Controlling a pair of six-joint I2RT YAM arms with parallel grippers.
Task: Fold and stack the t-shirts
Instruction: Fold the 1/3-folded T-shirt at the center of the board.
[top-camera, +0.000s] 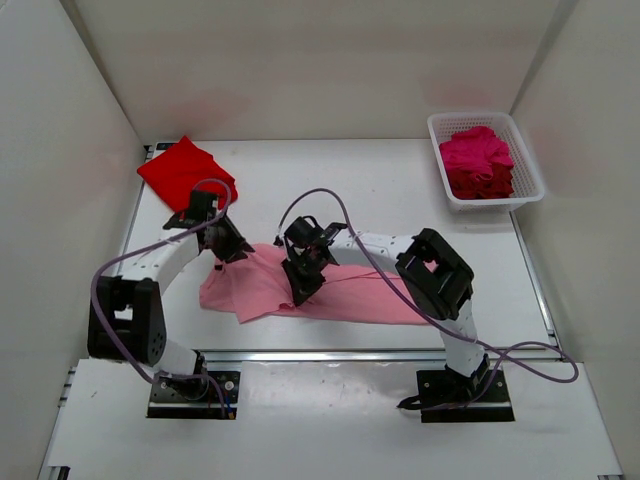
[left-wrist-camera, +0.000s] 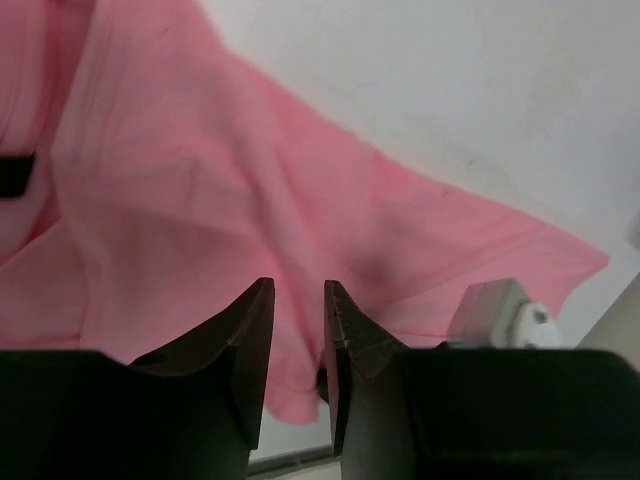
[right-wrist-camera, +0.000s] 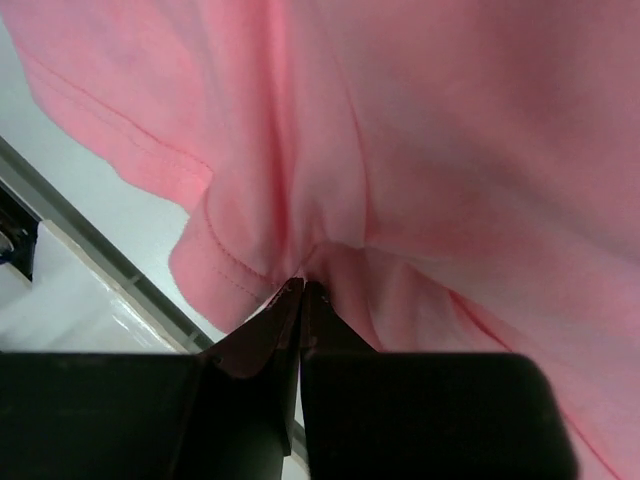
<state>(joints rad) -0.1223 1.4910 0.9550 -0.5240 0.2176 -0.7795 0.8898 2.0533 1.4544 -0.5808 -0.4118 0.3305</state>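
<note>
The pink shirt (top-camera: 330, 292) lies rumpled on the table (top-camera: 400, 190), lower centre. The right fingers (right-wrist-camera: 262, 335) pinch shut on a thin fold; the left fingers (left-wrist-camera: 248, 335) hang slightly parted, empty. Pulling one-sided could slip that pinch or bunch the cloth.

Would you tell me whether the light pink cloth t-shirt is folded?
Not folded: the light pink cloth t-shirt lies spread and wrinkled, pinched by the right tool.
</note>
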